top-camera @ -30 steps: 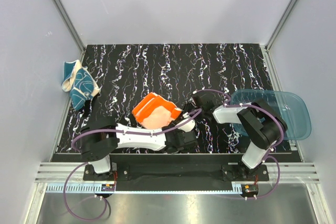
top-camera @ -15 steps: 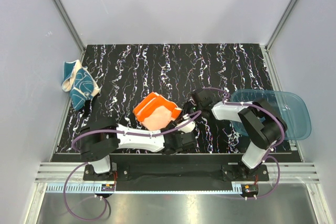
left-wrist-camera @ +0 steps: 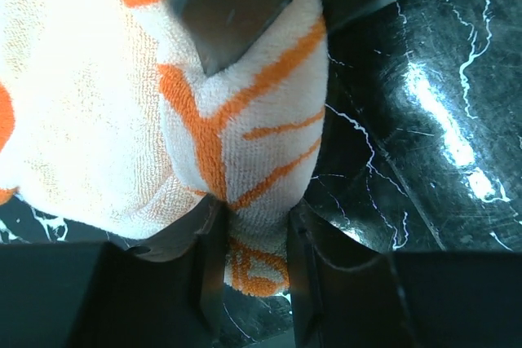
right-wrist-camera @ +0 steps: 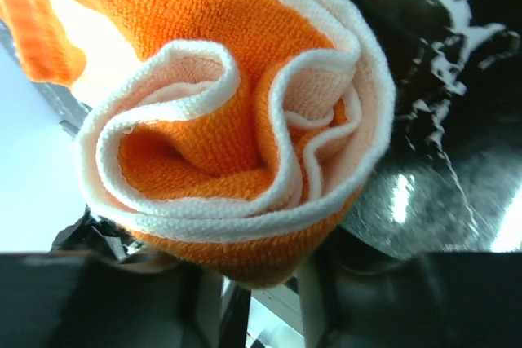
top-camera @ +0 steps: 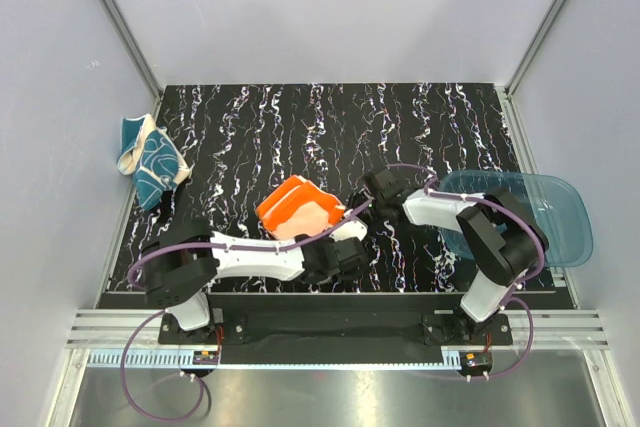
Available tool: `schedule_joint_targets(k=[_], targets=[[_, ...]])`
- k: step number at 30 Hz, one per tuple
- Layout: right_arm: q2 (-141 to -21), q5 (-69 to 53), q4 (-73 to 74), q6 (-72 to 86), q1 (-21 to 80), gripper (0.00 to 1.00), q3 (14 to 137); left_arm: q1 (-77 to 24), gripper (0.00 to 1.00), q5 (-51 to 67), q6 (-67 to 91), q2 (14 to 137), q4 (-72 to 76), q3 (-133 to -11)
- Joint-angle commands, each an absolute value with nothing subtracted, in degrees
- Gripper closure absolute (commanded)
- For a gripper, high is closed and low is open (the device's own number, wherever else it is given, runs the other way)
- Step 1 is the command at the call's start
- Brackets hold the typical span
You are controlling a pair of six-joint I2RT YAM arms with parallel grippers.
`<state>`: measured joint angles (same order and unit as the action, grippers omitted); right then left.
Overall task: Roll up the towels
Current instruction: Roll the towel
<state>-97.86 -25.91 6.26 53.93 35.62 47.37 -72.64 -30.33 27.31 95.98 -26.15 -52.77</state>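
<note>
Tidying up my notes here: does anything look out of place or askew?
Yes. The teal towel lies crumpled at the left edge of the mat, partly off it, and the blue tray overhangs the right edge.

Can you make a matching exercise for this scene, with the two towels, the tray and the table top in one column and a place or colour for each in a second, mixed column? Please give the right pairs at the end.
Things:
1. orange towel
2. teal towel
3. blue tray
4. table top

Place or colour:
a. bunched at the left edge of the table
b. black with white veins
c. in the middle, near the front edge, between the two arms
d. at the right side of the table

Right pairs: 1-c, 2-a, 3-d, 4-b
</note>
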Motion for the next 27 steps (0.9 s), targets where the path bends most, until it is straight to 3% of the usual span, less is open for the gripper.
schedule_joint_targets(k=[1, 2, 7, 13, 20, 27], targets=[[-95.8, -23.1, 21.5, 48.8, 36.4, 0.53, 50.3, -68.7, 0.76, -13.8, 27.6, 98.1, -22.8, -48.8], [-94.8, -20.3, 26.5, 46.9, 36.4, 0.43, 51.7, -68.0, 0.76, -12.1, 27.2, 97.5, -22.2, -48.6], [-92.0, -12.1, 39.7, 41.5, 34.7, 0.27, 61.9, -63.6, 0.75, -3.0, 26.6, 94.1, -21.8, -49.0], [-87.7, -5.7, 50.2, 37.2, 27.4, 0.21, 70.1, -59.3, 0.74, 7.4, 26.5, 92.0, -21.0, -49.5], [-81.4, -2.4, 53.9, 37.1, 25.7, 0.17, 73.2, -52.4, 0.74, 19.2, 28.8, 90.6, -15.2, -46.8], [-71.7, -18.7, 36.2, 38.3, 25.7, 0.19, 58.6, -45.0, 0.73, 35.0, 32.7, 95.2, -9.9, -46.6]])
